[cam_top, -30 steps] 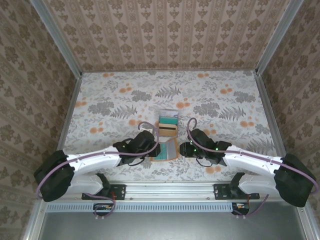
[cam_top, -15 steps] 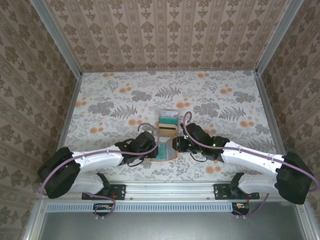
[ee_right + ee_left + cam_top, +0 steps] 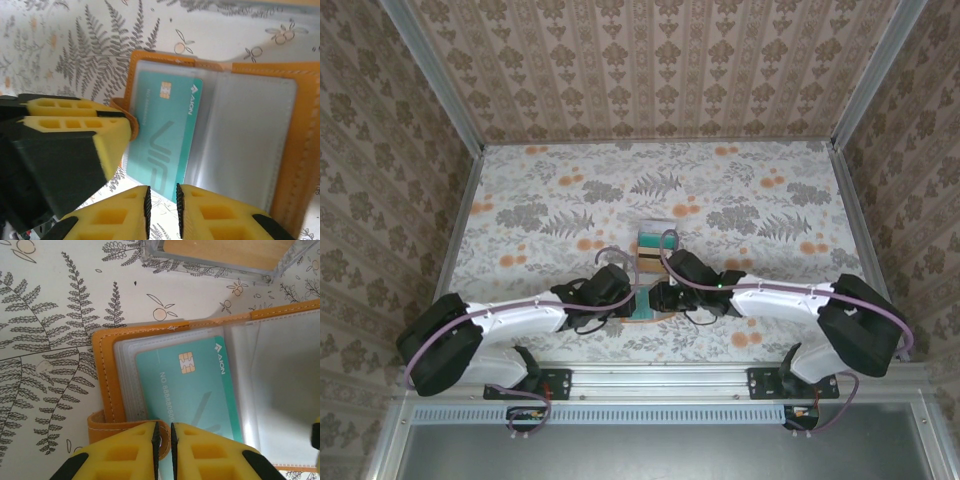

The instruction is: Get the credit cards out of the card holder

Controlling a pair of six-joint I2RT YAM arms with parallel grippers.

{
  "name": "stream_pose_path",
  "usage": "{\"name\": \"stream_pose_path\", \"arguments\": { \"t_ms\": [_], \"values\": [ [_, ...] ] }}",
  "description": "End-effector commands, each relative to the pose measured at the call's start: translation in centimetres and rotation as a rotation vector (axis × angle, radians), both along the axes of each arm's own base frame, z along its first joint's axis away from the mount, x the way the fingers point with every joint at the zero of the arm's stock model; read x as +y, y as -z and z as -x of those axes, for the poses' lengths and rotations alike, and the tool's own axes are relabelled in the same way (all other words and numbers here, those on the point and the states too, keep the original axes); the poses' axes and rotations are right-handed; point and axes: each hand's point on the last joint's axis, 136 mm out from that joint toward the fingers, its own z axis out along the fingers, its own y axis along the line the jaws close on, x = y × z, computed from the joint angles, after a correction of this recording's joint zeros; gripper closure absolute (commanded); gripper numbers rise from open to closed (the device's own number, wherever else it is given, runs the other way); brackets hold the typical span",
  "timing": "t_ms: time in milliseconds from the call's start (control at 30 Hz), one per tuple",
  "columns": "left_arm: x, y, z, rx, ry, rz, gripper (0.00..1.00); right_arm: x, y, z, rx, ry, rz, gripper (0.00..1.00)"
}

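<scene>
Now | we are clamping the card holder (image 3: 107, 390) tab in our left pincer (image 3: 163, 440), near worktop edge | right pincer (image 3: 162, 202) part open near the teal card (image 3: 162, 137) | risk: holder dragging along, card slipping.

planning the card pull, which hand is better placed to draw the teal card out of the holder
Right, probably. The right hand sits at the teal card's exposed edge, while the left hand is shut on the card holder's tab, bracing it.

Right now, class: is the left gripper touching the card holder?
Touching. The left wrist view shows the left gripper pinching the orange tab on the card holder.
</scene>
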Motion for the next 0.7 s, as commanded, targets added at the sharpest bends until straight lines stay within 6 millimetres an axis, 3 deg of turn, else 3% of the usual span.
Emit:
{"name": "stream_pose_path", "arguments": {
  "t_ms": [0,267,667],
  "values": [
    [1.1,1.1,0.2,0.012,-0.013,-0.04,0.84,1.1,0.2,-0.1,0.029,0.003,-0.033,0.74],
    [1.3,1.7,0.4,0.025,-0.017,-0.052,0.88,1.4,2.4,0.0,0.078,0.012,-0.023,0.74],
    [1.1,2.1,0.5,0.038,-0.018,-0.048,0.9,0.4,3.3,-0.6,0.086,0.06,0.02,0.78]
  ]
}}
